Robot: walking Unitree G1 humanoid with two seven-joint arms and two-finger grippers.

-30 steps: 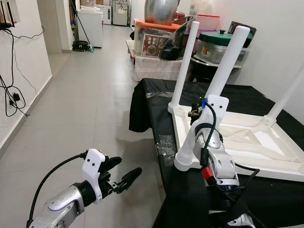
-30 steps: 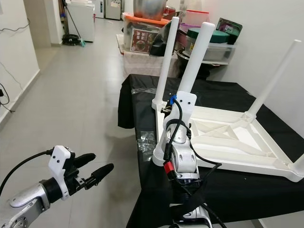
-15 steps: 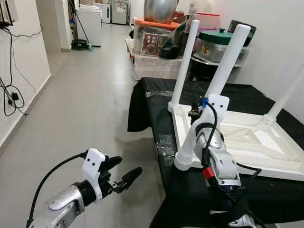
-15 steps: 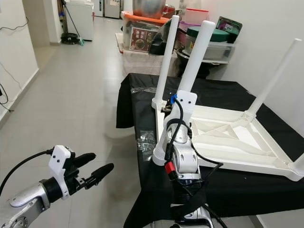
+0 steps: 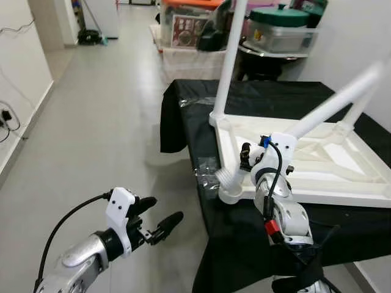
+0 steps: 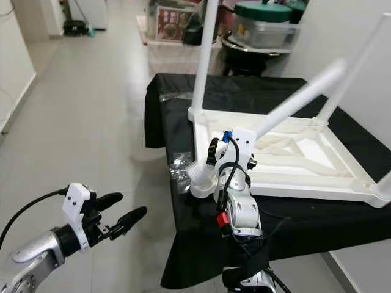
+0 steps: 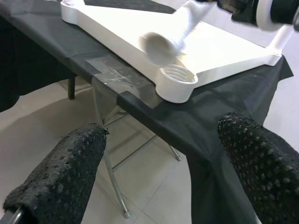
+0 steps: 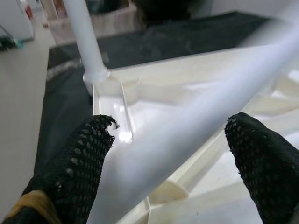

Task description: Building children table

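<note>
floor (image 5: 104, 128): grey tile, runs from 6 to 12 o'clock along the left side of the head views.
bench (image 5: 244, 226): black cloth cover, sits at 1–3 o'clock of the frame; clear tape patch on its near-left corner.
child table top (image 5: 317, 177): white plastic, upside down on the bench, ribbed underside up.
fitted legs: one upright leg (image 5: 227, 67) in the far-left corner socket at 12 o'clock; another leg (image 6: 357, 70) rises from the far-right corner at 2 o'clock.
loose leg (image 5: 330, 104): white tube, tilted steeply, threaded lower end (image 5: 225, 178) just above the near-left corner socket (image 7: 179, 74); not seated, end hangs off-axis over the socket.
storage clutter (image 5: 275, 30): boxes, green-lidded pot, at 12–1 o'clock behind the bench.
right gripper (image 5: 264, 160): over the near-left part of the table top, at frame centre; fingers (image 8: 84, 158) are spread to either side of the loose leg; contact can't be confirmed.
left gripper (image 5: 160, 218): at 7 o'clock, out over the floor, well apart from the bench; fingers (image 7: 60, 177) spread, holding nothing.
</note>
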